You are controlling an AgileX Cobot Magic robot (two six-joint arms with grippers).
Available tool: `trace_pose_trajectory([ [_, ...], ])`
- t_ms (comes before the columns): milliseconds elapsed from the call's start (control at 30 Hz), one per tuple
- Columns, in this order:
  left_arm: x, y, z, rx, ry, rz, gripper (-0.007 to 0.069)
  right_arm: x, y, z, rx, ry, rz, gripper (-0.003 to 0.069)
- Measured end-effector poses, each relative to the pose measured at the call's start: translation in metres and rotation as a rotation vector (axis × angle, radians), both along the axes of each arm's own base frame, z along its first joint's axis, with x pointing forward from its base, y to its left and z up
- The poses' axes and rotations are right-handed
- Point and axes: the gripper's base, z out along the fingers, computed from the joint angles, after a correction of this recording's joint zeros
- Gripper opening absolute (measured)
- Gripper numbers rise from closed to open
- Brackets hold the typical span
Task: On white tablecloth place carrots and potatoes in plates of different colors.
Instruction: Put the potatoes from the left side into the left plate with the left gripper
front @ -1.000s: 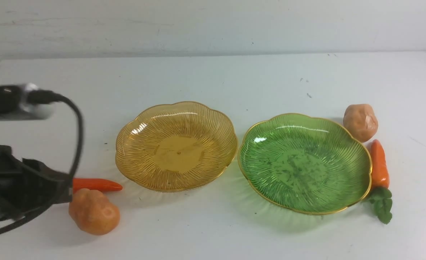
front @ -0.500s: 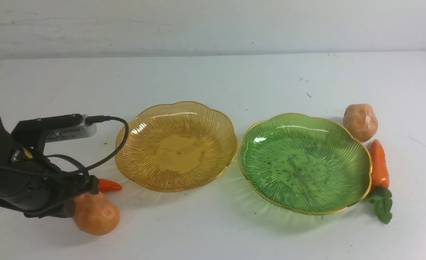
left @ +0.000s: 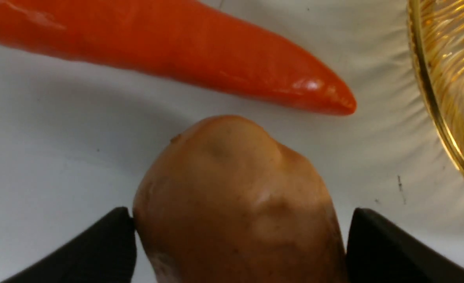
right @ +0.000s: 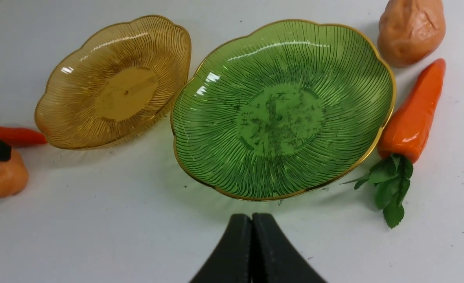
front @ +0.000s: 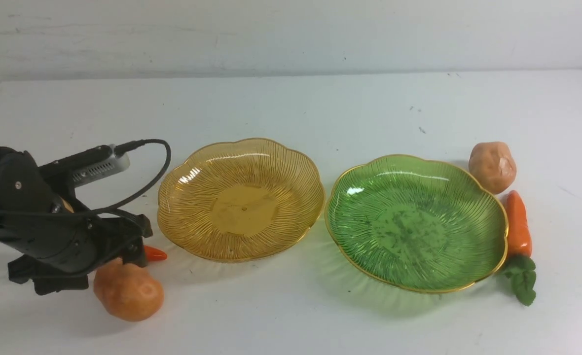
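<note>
On the white tablecloth [front: 281, 315] stand an amber-yellow plate [front: 241, 207] and a gold-rimmed green plate [front: 414, 222], both with nothing in them. At the front left lies a potato [front: 129, 291], with a carrot [front: 154, 254] just behind it, mostly hidden by my left arm. My left gripper [front: 130, 251] is open, low over the cloth. In the left wrist view its fingers [left: 110, 243] flank the potato [left: 236, 196] close to both sides, with the carrot [left: 177, 43] beyond. A second potato [front: 492, 166] and a second carrot [front: 518, 224] lie right of the green plate. My right gripper [right: 251, 215] is shut and holds nothing, off to the right of the green plate [right: 283, 110].
The left wrist camera's cable [front: 148, 167] loops up close to the amber plate's left rim. The second carrot's green leaves [front: 520, 281] spread toward the front. A white wall [front: 291, 34] rises behind the table's far edge.
My left arm has swung in from the left edge and dropped over the front-left potato. Its jaws have opened around the potato, and it hides more of the left carrot.
</note>
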Motion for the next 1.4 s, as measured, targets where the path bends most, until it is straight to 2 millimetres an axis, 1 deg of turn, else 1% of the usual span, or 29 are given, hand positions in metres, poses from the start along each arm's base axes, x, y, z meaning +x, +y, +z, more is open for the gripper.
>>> trace_pose_trajectory([
  [100, 0.002, 0.000, -0.005, 0.005, 0.014, -0.002, 0.0683, 0.000, 0.000, 0.000, -0.002, -0.001, 0.001, -0.0015],
  [167, 0.001, 0.000, -0.009, 0.013, 0.036, -0.009, 0.0670, 0.000, 0.000, 0.000, -0.002, -0.001, 0.001, -0.0015],
  [200, 0.001, 0.001, -0.010, 0.020, 0.043, -0.016, 0.0648, 0.000, 0.000, 0.000, -0.002, -0.001, 0.001, -0.0015],
  [267, -0.001, 0.002, -0.009, 0.040, 0.065, -0.035, 0.0561, 0.000, 0.000, 0.000, -0.001, -0.003, -0.001, -0.0015],
  [333, -0.002, 0.003, -0.007, 0.061, 0.079, -0.053, 0.0501, 0.001, 0.000, 0.001, 0.008, -0.005, -0.010, -0.0015],
  [367, -0.001, 0.004, -0.004, 0.074, 0.084, -0.063, 0.0459, 0.001, 0.000, 0.001, 0.014, -0.006, -0.017, -0.0015],
  [400, -0.002, 0.005, -0.001, 0.087, 0.110, -0.074, 0.0440, 0.001, -0.001, 0.002, 0.019, -0.009, -0.021, -0.0015],
  [433, -0.002, 0.006, 0.004, 0.095, 0.110, -0.083, 0.0417, 0.001, -0.001, 0.002, 0.025, -0.008, -0.026, -0.0015],
  [533, -0.003, 0.006, 0.019, 0.109, 0.115, -0.110, 0.0415, 0.004, -0.001, 0.007, 0.034, -0.008, -0.041, -0.0015],
  [633, -0.006, 0.000, 0.053, 0.115, 0.038, -0.181, 0.0414, 0.010, -0.003, 0.016, 0.021, 0.009, -0.053, -0.0015],
  [667, -0.007, -0.003, 0.058, 0.113, 0.024, -0.203, 0.0414, 0.012, -0.004, 0.021, 0.014, 0.010, -0.063, -0.0015],
  [733, -0.009, -0.011, 0.077, 0.103, -0.050, -0.261, 0.0414, 0.020, -0.006, 0.030, -0.003, 0.034, -0.080, -0.0015],
  [767, -0.009, -0.018, 0.088, 0.093, -0.106, -0.311, 0.0414, 0.031, -0.009, 0.038, -0.022, 0.062, -0.102, -0.0015],
  [800, -0.008, -0.024, 0.097, 0.088, -0.159, -0.350, 0.0414, 0.036, -0.011, 0.041, -0.033, 0.079, -0.113, -0.0015],
  [900, -0.002, -0.041, 0.113, 0.072, -0.278, -0.448, 0.0414, 0.064, -0.019, 0.057, -0.091, 0.135, -0.167, -0.0015],
  [933, 0.002, -0.049, 0.118, 0.062, -0.315, -0.483, 0.0414, 0.070, -0.020, 0.059, -0.104, 0.150, -0.177, -0.0015],
  [1067, 0.019, -0.064, 0.124, 0.036, -0.370, -0.523, 0.0414, 0.107, -0.027, 0.065, -0.154, 0.208, -0.209, -0.0015],
  [1167, 0.035, -0.070, 0.119, 0.031, -0.369, -0.532, 0.0414, 0.133, -0.029, 0.063, -0.162, 0.249, -0.223, -0.0015],
  [1200, 0.043, -0.073, 0.115, 0.030, -0.361, -0.531, 0.0414, 0.140, -0.029, 0.063, -0.160, 0.259, -0.226, -0.0015],
  [1267, 0.064, -0.078, 0.098, 0.032, -0.328, -0.532, 0.0414, 0.162, -0.030, 0.062, -0.153, 0.281, -0.234, -0.0015],
  [1300, 0.072, -0.081, 0.089, 0.033, -0.309, -0.533, 0.0414, 0.169, -0.030, 0.059, -0.152, 0.298, -0.233, -0.0013],
  [1333, 0.081, -0.083, 0.079, 0.035, -0.287, -0.538, 0.0414, 0.184, -0.031, 0.055, -0.150, 0.320, -0.230, -0.0008],
  [1367, 0.085, -0.084, 0.074, 0.036, -0.278, -0.540, 0.0414, 0.189, -0.031, 0.055, -0.149, 0.321, -0.230, -0.0004],
  [1400, 0.092, -0.086, 0.066, 0.036, -0.253, -0.544, 0.0417, 0.210, -0.031, 0.046, -0.149, 0.350, -0.227, 0.0010],
])
